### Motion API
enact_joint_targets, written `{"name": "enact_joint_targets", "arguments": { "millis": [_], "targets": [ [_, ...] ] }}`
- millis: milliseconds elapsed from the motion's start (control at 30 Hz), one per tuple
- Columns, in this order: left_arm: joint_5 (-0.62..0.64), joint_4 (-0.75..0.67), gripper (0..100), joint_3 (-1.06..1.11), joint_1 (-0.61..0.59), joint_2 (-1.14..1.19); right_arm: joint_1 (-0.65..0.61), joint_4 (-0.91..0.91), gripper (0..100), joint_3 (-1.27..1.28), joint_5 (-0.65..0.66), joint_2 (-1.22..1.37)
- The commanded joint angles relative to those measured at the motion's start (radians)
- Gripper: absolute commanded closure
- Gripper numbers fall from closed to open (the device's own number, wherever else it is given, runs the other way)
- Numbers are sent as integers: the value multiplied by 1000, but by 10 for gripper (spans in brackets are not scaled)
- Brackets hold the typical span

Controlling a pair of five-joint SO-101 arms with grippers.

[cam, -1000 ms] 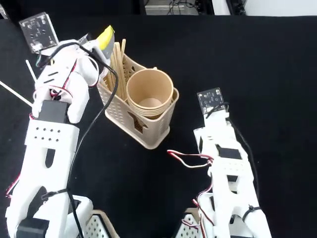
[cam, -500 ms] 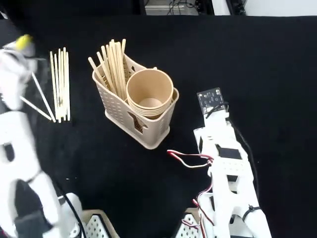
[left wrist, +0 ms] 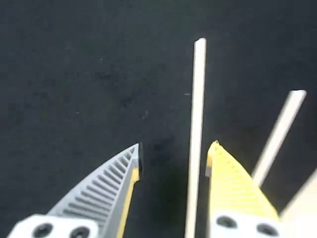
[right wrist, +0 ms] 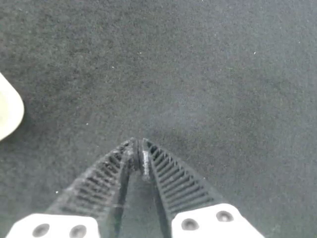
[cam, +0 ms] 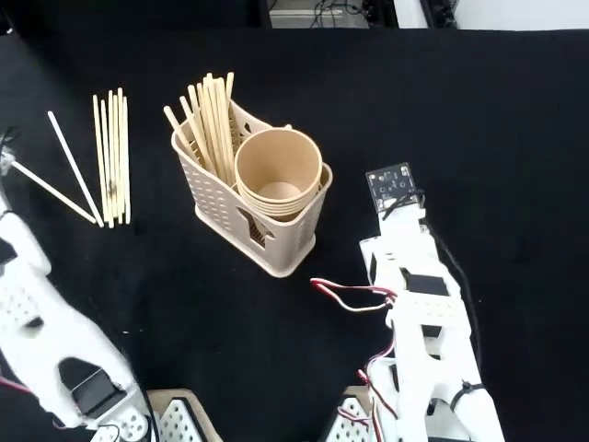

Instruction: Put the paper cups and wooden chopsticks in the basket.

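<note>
Mia: What is the biggest thing there?

Ben: The black tabletop (cam: pixel 460 110), with both claws over it. Next comes the basket (cam: pixel 276 244). It sits well away from the left claw (left wrist: pixel 176 145) and near the right claw (right wrist: pixel 137 144). The paper cups (cam: pixel 276 170) are stacked inside it, and some wooden chopsticks (cam: pixel 213 110) stand beside them.

Mia: What is left to put in?

Ben: The loose chopsticks (cam: pixel 112 157) lying flat on the tabletop, close to the left claw.

Mia: What do the claws hold?

Ben: Nothing. The right claw is closed tight on air. The left claw is about half open. One chopstick (left wrist: pixel 197 124) lies between its jaws, closer to the yellow jaw. A second chopstick (left wrist: pixel 280 131) lies just outside that yellow jaw.

Mia: How can the robot grab well?

Ben: The claw should probably go low, so one jaw lands on each side of the stick. Then it should squeeze slowly. The yellow jaw must not bump the second chopstick. A grip far from the middle may let the stick tip.
</note>
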Motion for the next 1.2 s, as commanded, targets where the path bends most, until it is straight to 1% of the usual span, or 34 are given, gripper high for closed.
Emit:
{"name": "enact_joint_targets", "arguments": {
  "millis": [0,133,200,233,300,367,533,667,700,933,1000,1167],
  "targets": [
    [-6,110,780,-476,12,242,-14,-20,985,-8,8,-24],
    [-2,224,780,-845,13,491,-14,-20,985,-8,8,-24],
    [0,269,780,-997,13,591,-14,-20,985,-8,8,-24],
    [0,275,780,-1038,12,631,-14,-20,985,-8,8,-24],
    [0,252,784,-1007,18,647,-14,-20,985,-8,8,-24],
    [0,236,814,-990,19,646,-14,-20,985,-8,8,-24],
    [0,267,860,-1003,19,644,-14,-20,985,-8,8,-24],
    [-3,265,962,-997,19,649,-14,-18,985,-8,8,-24],
    [-5,265,975,-993,19,649,-14,-18,985,-8,8,-24],
    [-12,261,970,-1029,19,628,-14,-18,985,-8,8,-24],
    [-48,267,970,-1021,19,586,-14,-18,985,-8,8,-24],
    [-80,379,971,-1023,19,454,-14,-20,985,-8,8,-24]
  ]
}}
